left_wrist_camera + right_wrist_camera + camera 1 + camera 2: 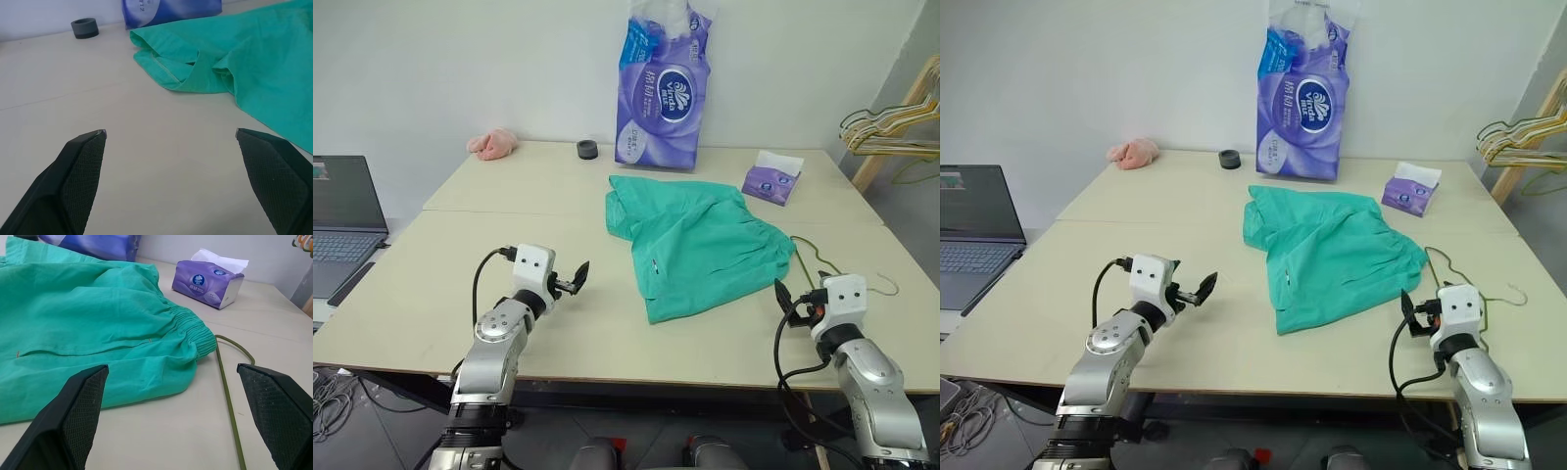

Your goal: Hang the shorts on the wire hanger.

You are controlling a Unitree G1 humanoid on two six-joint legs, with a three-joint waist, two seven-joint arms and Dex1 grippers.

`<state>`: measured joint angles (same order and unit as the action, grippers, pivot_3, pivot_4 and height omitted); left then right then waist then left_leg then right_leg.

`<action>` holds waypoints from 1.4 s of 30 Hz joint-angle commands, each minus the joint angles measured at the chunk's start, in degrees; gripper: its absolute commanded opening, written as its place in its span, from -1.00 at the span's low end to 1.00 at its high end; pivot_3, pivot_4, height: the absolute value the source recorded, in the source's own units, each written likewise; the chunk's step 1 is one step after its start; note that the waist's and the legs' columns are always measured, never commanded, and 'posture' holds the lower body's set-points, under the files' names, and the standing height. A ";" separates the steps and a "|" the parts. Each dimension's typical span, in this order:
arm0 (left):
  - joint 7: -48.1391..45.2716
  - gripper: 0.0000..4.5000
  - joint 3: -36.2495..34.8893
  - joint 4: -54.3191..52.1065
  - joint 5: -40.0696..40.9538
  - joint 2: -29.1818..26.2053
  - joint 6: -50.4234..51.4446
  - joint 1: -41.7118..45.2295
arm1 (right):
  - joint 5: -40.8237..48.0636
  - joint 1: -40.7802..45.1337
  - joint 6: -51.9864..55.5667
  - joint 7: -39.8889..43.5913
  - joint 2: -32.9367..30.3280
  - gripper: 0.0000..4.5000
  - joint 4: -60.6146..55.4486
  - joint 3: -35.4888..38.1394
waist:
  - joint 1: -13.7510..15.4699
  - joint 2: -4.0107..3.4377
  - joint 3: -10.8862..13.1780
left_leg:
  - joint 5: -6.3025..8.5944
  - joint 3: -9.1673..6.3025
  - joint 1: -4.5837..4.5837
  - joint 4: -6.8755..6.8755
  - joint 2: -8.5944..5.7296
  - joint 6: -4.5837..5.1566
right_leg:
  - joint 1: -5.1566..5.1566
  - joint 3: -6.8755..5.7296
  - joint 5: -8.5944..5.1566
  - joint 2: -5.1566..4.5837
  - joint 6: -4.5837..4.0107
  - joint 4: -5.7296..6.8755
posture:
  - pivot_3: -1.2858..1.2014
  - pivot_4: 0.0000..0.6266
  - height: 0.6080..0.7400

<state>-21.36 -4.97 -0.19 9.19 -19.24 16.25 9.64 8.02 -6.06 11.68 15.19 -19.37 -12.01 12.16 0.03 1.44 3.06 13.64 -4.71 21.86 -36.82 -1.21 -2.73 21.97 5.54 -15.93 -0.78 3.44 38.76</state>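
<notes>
The shorts (pixel 697 245) lie flat on the table (pixel 460 245), roughly midway between its near and far edges and toward its right side. The gathered waistband faces the right edge; the leg openings face the far left corner. The wire hanger (pixel 815 257) lies on the table at the waistband end, one corner just touching the cloth, with its hook (pixel 886 287) near the right edge.

The left gripper (pixel 576 280) hovers above the table close to the near edge, left of the shorts and clear of them. Its fingers (pixel 80 166) are spread wide, holding nothing. The right gripper (pixel 785 299) sits near the near right corner, just beside the hem of the shorts and the hanger wire. Its fingers (pixel 83 401) are likewise spread wide and empty.

Along the far edge stand a tall purple tissue pack (pixel 664 88), a small dark ring (pixel 586 149) and a pink cloth lump (pixel 492 145). A purple tissue box (pixel 771 182) rests near the far right corner. A laptop (pixel 342 220) stands beyond the left edge.
</notes>
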 commanded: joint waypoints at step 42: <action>-36.20 -0.09 29.43 13.55 -8.93 -4.75 -2.03 19.81 | -1.59 -5.53 -2.44 30.33 -24.93 1.00 -19.93 -11.94 | -2.88 0.05 0.13 | 0.33 0.00 -0.11 -0.07 0.05 0.18 | -0.25 -0.02 -0.20 0.06 0.12 -0.24 | -0.05 -0.92 1.00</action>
<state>-57.99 24.84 13.84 0.66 -24.41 15.86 28.33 6.42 -12.53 10.40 45.41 -43.81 -31.27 -1.09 -2.86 1.49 3.19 13.97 -4.71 21.75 -36.90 -1.15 -2.55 21.72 5.52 -16.14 -0.71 3.56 38.52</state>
